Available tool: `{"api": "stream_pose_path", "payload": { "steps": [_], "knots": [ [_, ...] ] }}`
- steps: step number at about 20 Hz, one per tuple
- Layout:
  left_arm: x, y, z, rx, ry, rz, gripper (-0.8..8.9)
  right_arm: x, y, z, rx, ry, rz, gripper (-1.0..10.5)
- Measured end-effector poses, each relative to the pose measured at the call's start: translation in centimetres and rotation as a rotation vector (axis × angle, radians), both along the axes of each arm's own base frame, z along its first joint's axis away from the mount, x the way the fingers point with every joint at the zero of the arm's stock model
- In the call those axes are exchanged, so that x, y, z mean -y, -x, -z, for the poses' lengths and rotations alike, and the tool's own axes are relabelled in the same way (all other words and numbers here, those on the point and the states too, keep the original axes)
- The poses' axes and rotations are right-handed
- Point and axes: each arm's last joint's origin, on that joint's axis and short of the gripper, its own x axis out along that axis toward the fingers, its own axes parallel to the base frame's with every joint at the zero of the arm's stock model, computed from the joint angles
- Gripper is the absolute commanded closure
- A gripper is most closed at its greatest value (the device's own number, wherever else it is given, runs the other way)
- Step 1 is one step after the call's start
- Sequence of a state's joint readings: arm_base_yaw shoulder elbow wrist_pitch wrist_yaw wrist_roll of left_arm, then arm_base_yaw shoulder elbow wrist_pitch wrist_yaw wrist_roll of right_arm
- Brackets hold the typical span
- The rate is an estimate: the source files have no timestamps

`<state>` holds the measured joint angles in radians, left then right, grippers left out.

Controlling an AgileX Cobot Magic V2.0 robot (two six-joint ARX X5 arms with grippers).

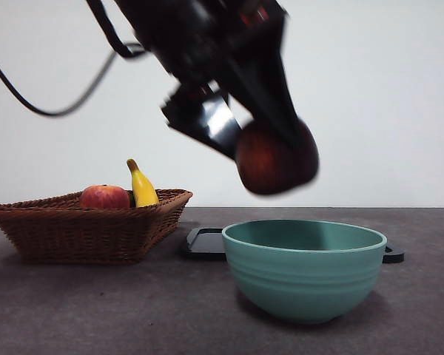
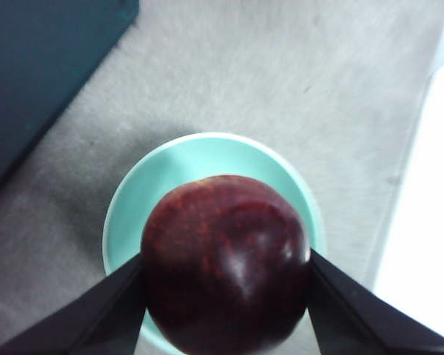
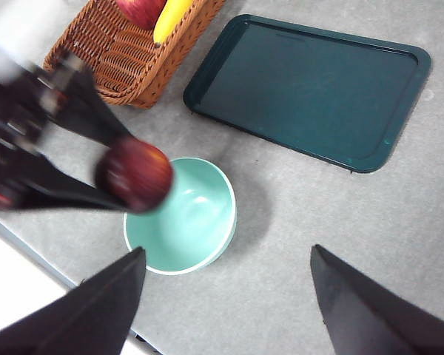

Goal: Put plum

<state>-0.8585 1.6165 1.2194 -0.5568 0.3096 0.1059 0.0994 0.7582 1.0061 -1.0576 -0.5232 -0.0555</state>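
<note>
The plum, dark maroon and glossy, hangs in the air above the teal bowl. My left gripper is shut on the plum, its black jaws pressing both sides, with the bowl's rim right beneath. In the right wrist view the plum and the left arm sit over the bowl. My right gripper is open and empty, high above the table near the bowl.
A wicker basket at the left holds a red apple and a yellow banana. A dark tray lies flat behind the bowl. The table's near edge shows in the right wrist view.
</note>
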Motion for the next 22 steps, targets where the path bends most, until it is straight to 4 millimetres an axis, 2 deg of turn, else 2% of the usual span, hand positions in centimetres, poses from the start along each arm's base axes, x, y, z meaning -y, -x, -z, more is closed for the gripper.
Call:
{"api": "stream_pose_path", "payload": {
  "steps": [6, 12, 15, 18, 22],
  "knots": [
    [2.9, 0.4, 3.9, 0.06, -0.12, 0.052, 5.72, 0.0, 0.0, 0.0, 0.0, 0.0, 0.0, 5.9],
    [4.0, 0.5, 5.9, 0.098, -0.183, 0.096, 5.67, 0.0, 0.0, 0.0, 0.0, 0.0, 0.0, 5.9],
    [4.0, 0.5, 6.2, 0.098, -0.196, 0.104, 5.49, 0.0, 0.0, 0.0, 0.0, 0.0, 0.0, 5.9],
    [4.2, 0.7, 6.2, 0.101, -0.196, 0.113, 4.34, 0.0, 0.0, 0.0, 0.0, 0.0, 0.0, 5.9],
    [4.4, 0.9, 6.2, 0.104, -0.194, 0.12, 4.34, 0.0, 0.0, 0.0, 0.0, 0.0, 0.0, 5.9]
  ]
}}
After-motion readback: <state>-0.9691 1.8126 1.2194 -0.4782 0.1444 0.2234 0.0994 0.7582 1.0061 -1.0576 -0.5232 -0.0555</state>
